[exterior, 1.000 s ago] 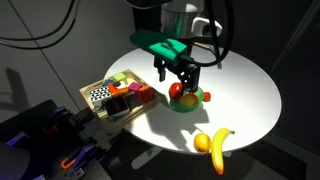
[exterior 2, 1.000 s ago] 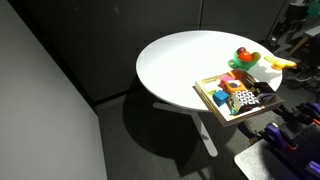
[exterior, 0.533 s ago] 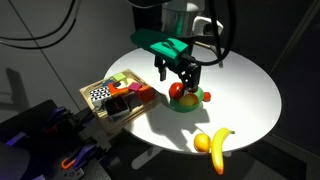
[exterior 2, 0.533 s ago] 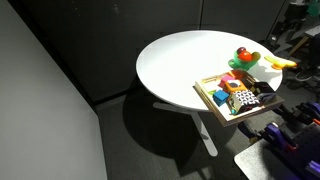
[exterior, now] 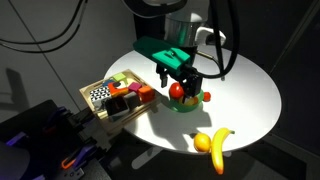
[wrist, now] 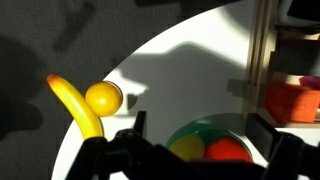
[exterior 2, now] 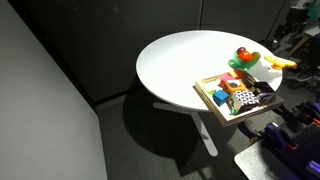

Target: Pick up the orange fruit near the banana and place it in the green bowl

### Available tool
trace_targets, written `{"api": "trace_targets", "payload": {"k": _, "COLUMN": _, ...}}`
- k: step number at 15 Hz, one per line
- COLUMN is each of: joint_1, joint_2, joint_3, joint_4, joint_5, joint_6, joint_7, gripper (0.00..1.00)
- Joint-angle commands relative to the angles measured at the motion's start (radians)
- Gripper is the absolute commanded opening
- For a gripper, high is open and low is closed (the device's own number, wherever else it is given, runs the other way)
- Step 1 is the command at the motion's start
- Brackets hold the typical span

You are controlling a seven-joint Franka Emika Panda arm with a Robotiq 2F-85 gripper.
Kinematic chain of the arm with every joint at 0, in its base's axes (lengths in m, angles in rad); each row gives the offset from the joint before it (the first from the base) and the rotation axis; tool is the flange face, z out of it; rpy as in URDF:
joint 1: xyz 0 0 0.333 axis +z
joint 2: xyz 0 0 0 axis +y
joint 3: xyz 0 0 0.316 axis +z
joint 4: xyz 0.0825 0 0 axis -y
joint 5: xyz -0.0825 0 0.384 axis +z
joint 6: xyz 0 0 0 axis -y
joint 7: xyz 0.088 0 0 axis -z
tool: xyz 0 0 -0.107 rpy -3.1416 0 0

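Observation:
The orange fruit (exterior: pixel 203 142) lies against the banana (exterior: pixel 220 147) at the table's front edge. Both also show in the wrist view, the orange fruit (wrist: pixel 103 98) beside the banana (wrist: pixel 75 105) at the left. The green bowl (exterior: pixel 188 106) sits mid-table, holding a red fruit (exterior: pixel 178 92). In the wrist view the green bowl (wrist: pixel 200 126) holds a yellow fruit (wrist: pixel 185 150) and a red fruit (wrist: pixel 230 152). My gripper (exterior: pixel 180 78) hangs open and empty high above the table.
A wooden tray of coloured blocks (exterior: pixel 118 97) stands close beside the bowl, and also shows in an exterior view (exterior 2: pixel 235 98). The round white table (exterior: pixel 250 90) ends just past the banana. Dark equipment (exterior: pixel 45 135) stands below the tray.
My gripper has shifted slightly down and sideways, still high above the table. The fruits, bowl and tray have not moved.

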Motion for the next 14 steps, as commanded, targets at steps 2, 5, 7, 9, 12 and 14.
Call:
{"api": "trace_targets", "payload": {"k": 2, "joint_1": -0.039, "joint_2": 0.098, "joint_3": -0.007, "joint_4": 0.071, "joint_5": -0.019, "joint_6": 0.002, "joint_7": -0.006, "gripper": 1.0}}
{"api": "trace_targets", "payload": {"k": 5, "joint_1": -0.065, "joint_2": 0.161, "joint_3": 0.0, "joint_4": 0.099, "joint_5": -0.015, "joint_6": 0.039, "joint_7": -0.029, "gripper": 1.0}}
{"api": "trace_targets", "payload": {"k": 7, "joint_1": -0.083, "joint_2": 0.203, "joint_3": 0.008, "joint_4": 0.115, "joint_5": -0.012, "joint_6": 0.075, "joint_7": -0.051, "gripper": 1.0}}
{"api": "trace_targets", "payload": {"k": 9, "joint_1": -0.101, "joint_2": 0.243, "joint_3": 0.017, "joint_4": 0.133, "joint_5": -0.012, "joint_6": 0.107, "joint_7": -0.074, "gripper": 1.0}}
{"api": "trace_targets", "payload": {"k": 12, "joint_1": -0.134, "joint_2": 0.296, "joint_3": 0.039, "joint_4": 0.168, "joint_5": -0.007, "joint_6": 0.149, "joint_7": -0.12, "gripper": 1.0}}
{"api": "trace_targets", "payload": {"k": 14, "joint_1": -0.155, "joint_2": 0.325, "joint_3": 0.054, "joint_4": 0.195, "joint_5": -0.006, "joint_6": 0.168, "joint_7": -0.14, "gripper": 1.0}}
